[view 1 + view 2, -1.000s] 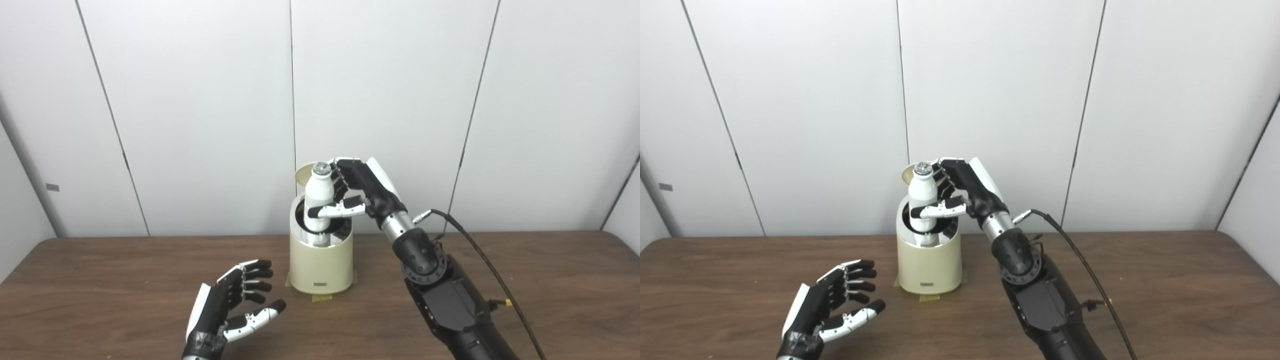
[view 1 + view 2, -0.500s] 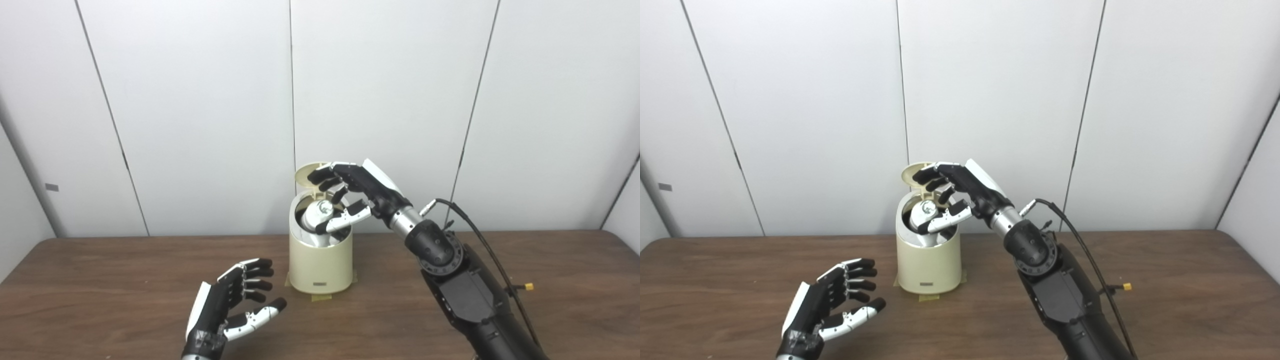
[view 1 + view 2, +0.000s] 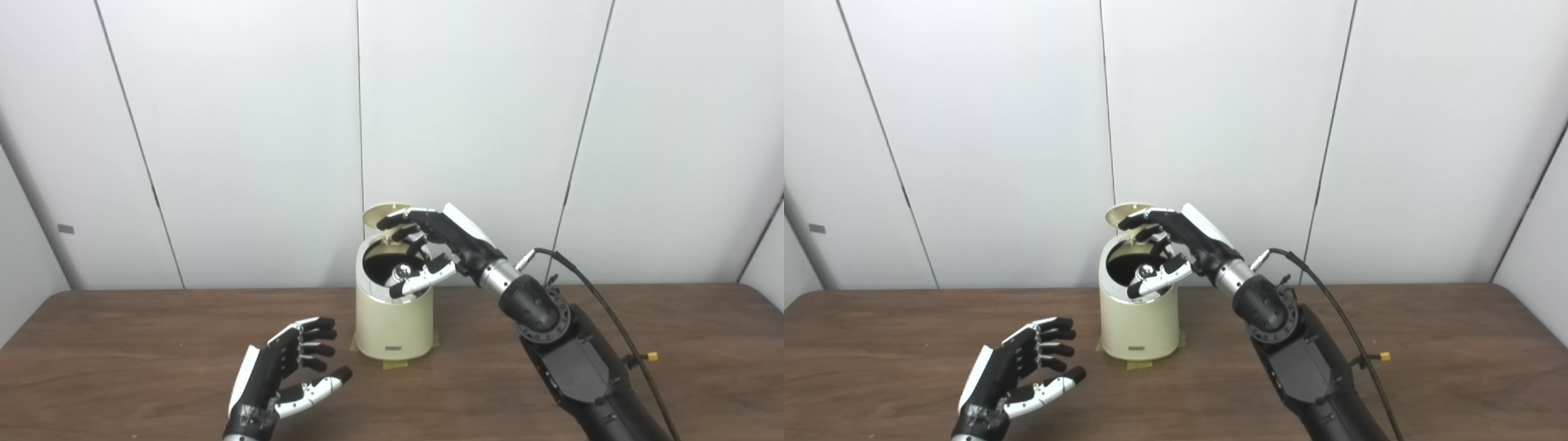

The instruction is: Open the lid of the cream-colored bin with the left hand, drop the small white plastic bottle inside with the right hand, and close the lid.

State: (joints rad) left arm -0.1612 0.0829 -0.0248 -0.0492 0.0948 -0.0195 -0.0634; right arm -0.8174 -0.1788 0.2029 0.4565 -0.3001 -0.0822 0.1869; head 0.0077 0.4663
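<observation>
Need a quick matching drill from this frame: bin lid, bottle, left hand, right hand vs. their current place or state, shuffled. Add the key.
Things:
1. lid
2. small white plastic bottle
3. left hand
4. right hand

States:
A. open, low over the table, front-left of the cream-colored bin
B. flipped up behind the bin's opening
C. down inside the bin, only its top showing
D. open, fingers spread over the bin's mouth

Pairs: 1-B, 2-C, 3-A, 4-D

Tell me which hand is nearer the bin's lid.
Right. The right hand hovers over the open bin, fingers beside the raised lid; the left hand waits low, open, front-left.
</observation>
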